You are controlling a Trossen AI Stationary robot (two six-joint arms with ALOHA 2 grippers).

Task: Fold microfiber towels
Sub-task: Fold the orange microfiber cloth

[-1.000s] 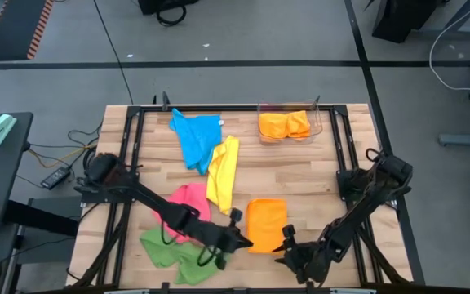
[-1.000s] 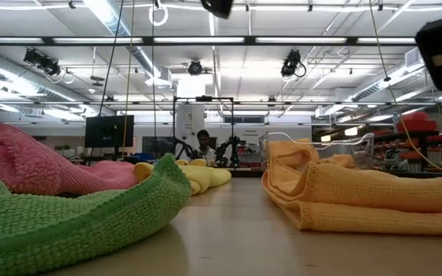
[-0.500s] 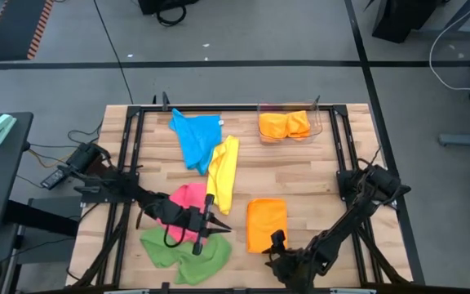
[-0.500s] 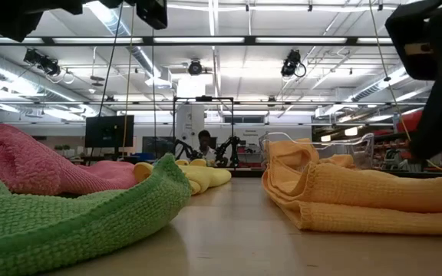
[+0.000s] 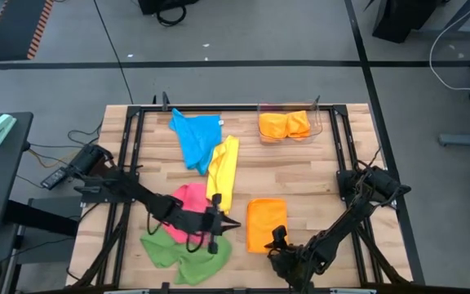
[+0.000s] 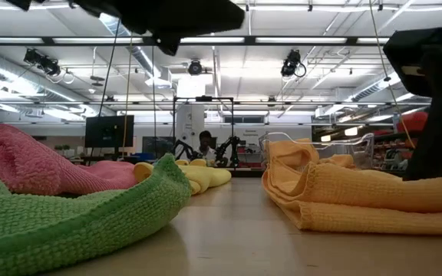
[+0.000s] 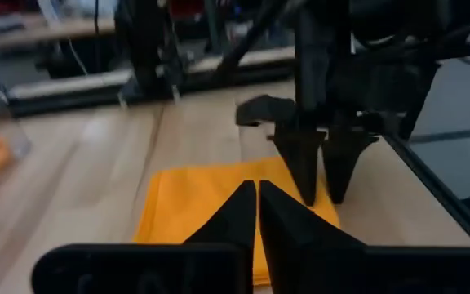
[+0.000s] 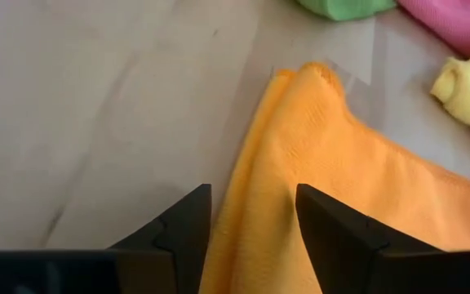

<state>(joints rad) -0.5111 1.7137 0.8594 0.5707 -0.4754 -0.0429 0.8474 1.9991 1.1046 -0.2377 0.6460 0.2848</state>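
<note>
On the table (image 5: 317, 175), orange towel (image 5: 266, 224) lies folded.

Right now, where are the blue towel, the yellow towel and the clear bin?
blue towel (image 5: 196, 137), high view, its middle.
yellow towel (image 5: 222, 173), high view, its middle.
clear bin (image 5: 320, 123), high view, its right wall.

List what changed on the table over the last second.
The left end effector, shut and empty, drew back from beside the folded orange towel toward the pink towel. The right end effector, open, shifted slightly along that orange towel's near edge. No towel visibly moved, including the green, yellow and blue ones.
</note>
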